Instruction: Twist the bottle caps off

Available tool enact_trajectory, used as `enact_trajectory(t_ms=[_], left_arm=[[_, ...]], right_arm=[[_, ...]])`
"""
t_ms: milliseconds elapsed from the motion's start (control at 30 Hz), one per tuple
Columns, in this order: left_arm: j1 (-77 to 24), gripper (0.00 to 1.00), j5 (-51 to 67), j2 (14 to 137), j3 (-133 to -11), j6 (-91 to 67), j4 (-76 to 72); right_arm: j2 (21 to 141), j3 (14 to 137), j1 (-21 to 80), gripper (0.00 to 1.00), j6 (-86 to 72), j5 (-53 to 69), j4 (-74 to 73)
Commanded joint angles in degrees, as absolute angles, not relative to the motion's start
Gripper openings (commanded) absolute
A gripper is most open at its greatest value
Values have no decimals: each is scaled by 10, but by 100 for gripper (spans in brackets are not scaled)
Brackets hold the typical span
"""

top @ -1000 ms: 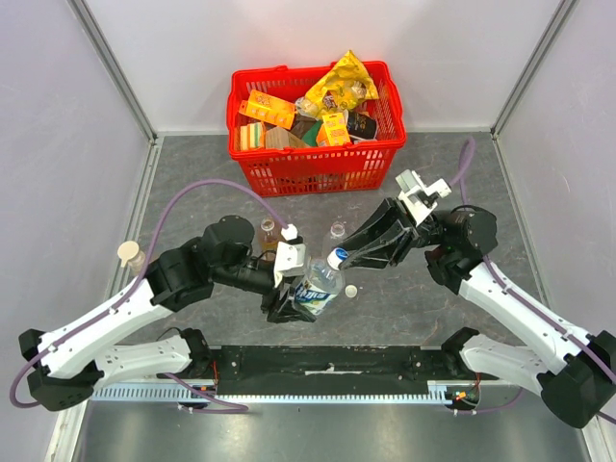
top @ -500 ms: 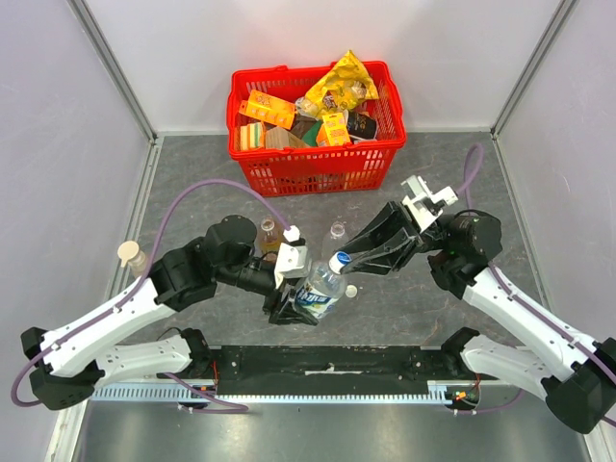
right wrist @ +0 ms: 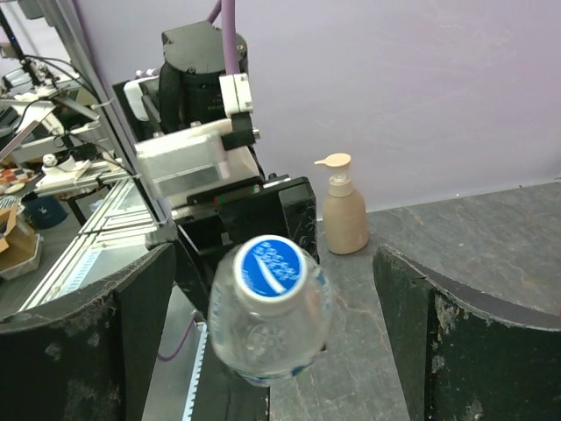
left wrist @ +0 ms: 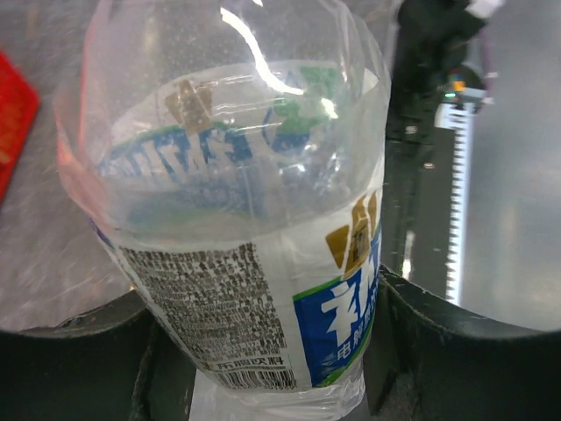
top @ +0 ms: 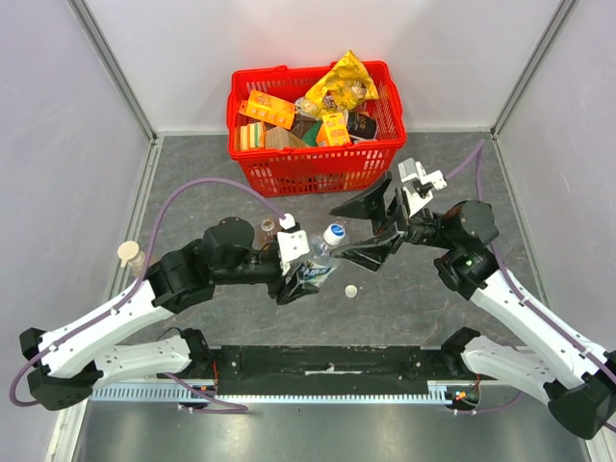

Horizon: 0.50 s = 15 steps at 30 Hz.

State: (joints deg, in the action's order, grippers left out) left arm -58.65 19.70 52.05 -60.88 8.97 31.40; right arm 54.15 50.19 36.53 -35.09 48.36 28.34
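My left gripper (top: 298, 279) (left wrist: 263, 360) is shut on the lower body of a clear water bottle (top: 310, 269) (left wrist: 237, 219) with a blue and white label, holding it tilted above the table. A blue cap (top: 333, 234) (right wrist: 270, 267) with a white rim sits on the bottle's neck. My right gripper (top: 345, 236) (right wrist: 273, 263) is open wide. Its fingers (right wrist: 83, 342) stand on either side of that cap without touching it. One small white cap (top: 352, 290) lies loose on the table just right of the bottle.
A red basket (top: 318, 173) full of groceries stands at the back. A small clear bottle (top: 267, 229) stands behind my left wrist. At the left table edge is a beige pump bottle (top: 130, 254) (right wrist: 344, 215). Grey walls close in both sides.
My right gripper, shut on the blue cap before, has opened wide and come off it. The left gripper has shifted the bottle a little back.
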Motion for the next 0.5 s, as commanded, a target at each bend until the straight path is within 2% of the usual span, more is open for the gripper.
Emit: enact_trajectory(t_ms=[0, 200, 467], left_arm=[[-590, 23, 63, 526, -617, 120, 318], [-590, 22, -58, 533, -603, 123, 317], [-589, 23, -103, 552, -589, 126, 316]], right_arm=[[538, 527, 364, 98, -346, 426, 268], [549, 551, 365, 98, -336, 315, 171], [588, 582, 365, 97, -373, 240, 123]])
